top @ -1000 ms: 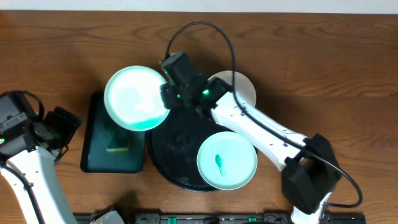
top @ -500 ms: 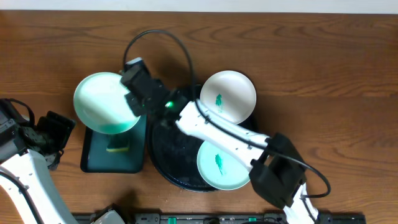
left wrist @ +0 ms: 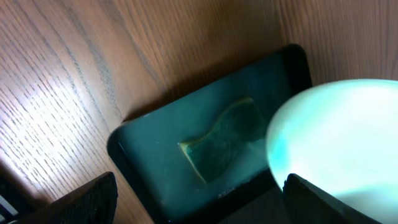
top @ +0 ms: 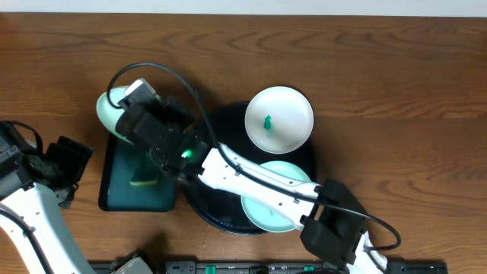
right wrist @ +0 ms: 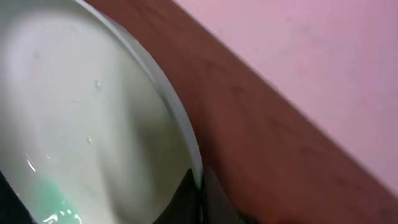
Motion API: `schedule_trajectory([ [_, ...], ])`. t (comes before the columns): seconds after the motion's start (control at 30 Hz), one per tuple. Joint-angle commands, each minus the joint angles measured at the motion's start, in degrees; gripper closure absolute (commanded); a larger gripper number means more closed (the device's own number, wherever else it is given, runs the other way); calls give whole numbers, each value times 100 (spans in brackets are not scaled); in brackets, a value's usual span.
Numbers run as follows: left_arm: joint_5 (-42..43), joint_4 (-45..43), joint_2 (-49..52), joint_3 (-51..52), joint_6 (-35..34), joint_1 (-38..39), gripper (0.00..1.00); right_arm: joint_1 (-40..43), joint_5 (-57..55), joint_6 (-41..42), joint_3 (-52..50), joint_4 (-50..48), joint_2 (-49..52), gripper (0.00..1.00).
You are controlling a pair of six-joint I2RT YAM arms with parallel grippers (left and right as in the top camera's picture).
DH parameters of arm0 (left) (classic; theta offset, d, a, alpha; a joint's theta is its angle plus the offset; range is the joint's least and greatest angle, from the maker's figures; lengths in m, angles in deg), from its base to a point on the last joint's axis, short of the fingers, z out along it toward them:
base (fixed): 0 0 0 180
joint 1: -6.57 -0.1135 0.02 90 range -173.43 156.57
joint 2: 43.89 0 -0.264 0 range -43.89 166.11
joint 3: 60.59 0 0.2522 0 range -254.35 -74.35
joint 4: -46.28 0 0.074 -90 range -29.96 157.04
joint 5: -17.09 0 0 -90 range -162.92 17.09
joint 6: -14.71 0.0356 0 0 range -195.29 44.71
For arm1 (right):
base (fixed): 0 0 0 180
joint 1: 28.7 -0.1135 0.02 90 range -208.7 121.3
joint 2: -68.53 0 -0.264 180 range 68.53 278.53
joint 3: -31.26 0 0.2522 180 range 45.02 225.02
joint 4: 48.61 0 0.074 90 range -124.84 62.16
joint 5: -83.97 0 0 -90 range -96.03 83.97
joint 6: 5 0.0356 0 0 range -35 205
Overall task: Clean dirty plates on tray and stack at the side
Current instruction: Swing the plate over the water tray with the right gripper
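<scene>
**rigwatcher:** what changed on your feed in the last second?

**me:** nearest to me, the second mint plate (top: 262, 215) at the front of the black tray (top: 199, 207) was in full view a second ago. now my right forearm lies across it and hides its smear. that's because the arm swung left carrying the other mint plate (left wrist: 339, 140), from over the tray's back-left rim to above the far end of the teal tray (left wrist: 155, 168), past the sponge (left wrist: 217, 142). farthest out, the white plate (top: 278, 118) got uncovered. it hasn't budged and the green smear is still on it.

**rigwatcher:** so where's the job at?

**me:** my guess is one plate is heading for a wipe, two dirty ones are still on the black tray, and nothing's stacked at the side yet. there's a bit of green low on the held plate, can't tell if it's smear or glare.

**rigwatcher:** arm pose?

**me:** left end effector (top: 72, 169) is parked near-left over the table (top: 396, 61), fingers spread wide, holding nothing, same as before. right arm is stretched diagonally from near right to far left. right end effector (right wrist: 200, 196) is pinched tight on the plate's rim, and the plate looks tilted, up off everything.
</scene>
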Motion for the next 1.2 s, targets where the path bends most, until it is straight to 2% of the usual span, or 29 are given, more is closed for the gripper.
schedule_trajectory([
  [0.0,28,13,-35,-151,-22,-46,14,-223,-1027,-822,164,-221,2,99],
  [0.73,66,22,-35,-149,-24,-46,14,-332,-1937,-2310,162,-839,2,99],
  [1.17,133,13,-33,-149,-22,-46,14,-304,-2131,-2463,162,-909,20,99],
])
